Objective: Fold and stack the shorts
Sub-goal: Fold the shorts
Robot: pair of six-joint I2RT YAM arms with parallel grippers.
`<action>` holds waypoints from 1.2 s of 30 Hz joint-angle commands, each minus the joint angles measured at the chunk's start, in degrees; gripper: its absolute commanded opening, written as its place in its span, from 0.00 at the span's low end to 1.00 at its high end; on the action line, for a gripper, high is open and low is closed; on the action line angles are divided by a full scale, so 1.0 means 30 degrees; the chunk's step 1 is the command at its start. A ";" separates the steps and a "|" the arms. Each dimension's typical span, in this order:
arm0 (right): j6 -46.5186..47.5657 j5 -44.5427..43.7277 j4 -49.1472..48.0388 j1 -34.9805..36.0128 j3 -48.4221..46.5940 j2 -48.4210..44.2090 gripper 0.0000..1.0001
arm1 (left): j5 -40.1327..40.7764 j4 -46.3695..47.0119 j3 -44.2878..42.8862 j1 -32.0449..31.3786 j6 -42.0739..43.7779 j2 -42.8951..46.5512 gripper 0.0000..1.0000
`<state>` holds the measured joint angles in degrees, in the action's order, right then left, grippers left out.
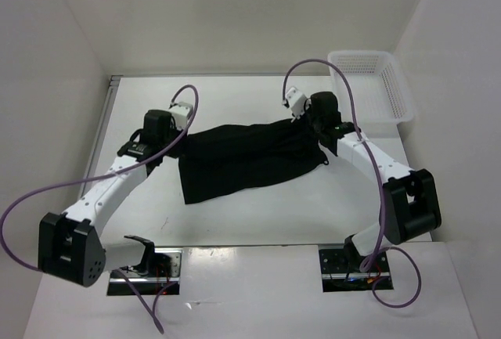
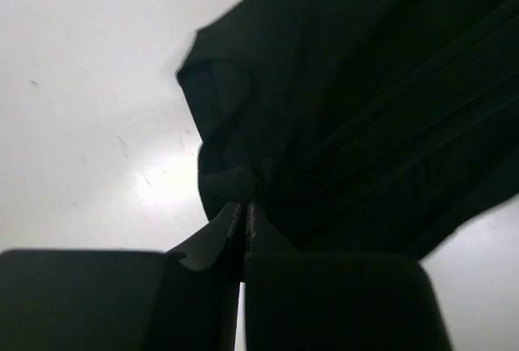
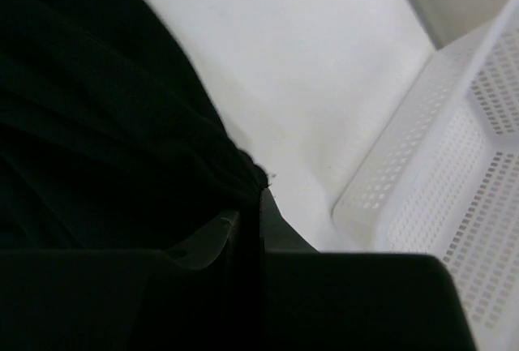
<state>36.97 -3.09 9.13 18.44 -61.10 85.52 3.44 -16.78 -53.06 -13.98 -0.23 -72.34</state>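
The black shorts [image 1: 239,157] hang stretched between my two grippers above the white table, their lower edge sagging toward the front left. My left gripper [image 1: 177,132] is shut on the left corner of the shorts; in the left wrist view the fabric [image 2: 365,100] bunches at the closed fingertips [image 2: 246,205]. My right gripper [image 1: 313,129] is shut on the right corner; in the right wrist view the cloth [image 3: 97,124] fills the left side and is pinched at the closed tips [image 3: 259,193].
A white plastic mesh basket [image 1: 374,84] stands at the back right, close to my right gripper; its wall shows in the right wrist view [image 3: 454,173]. White walls enclose the table [image 1: 258,214] on left, back and right.
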 commanded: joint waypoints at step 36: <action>-0.4494 0.5024 0.5490 -0.0460 0.1350 -0.1204 0.71 | -0.4318 -0.0007 -0.2907 0.2581 0.0076 -0.3540 0.60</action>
<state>37.12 17.06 32.58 17.93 -60.27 76.16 -11.09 -21.10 -60.53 -4.38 -0.21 -78.63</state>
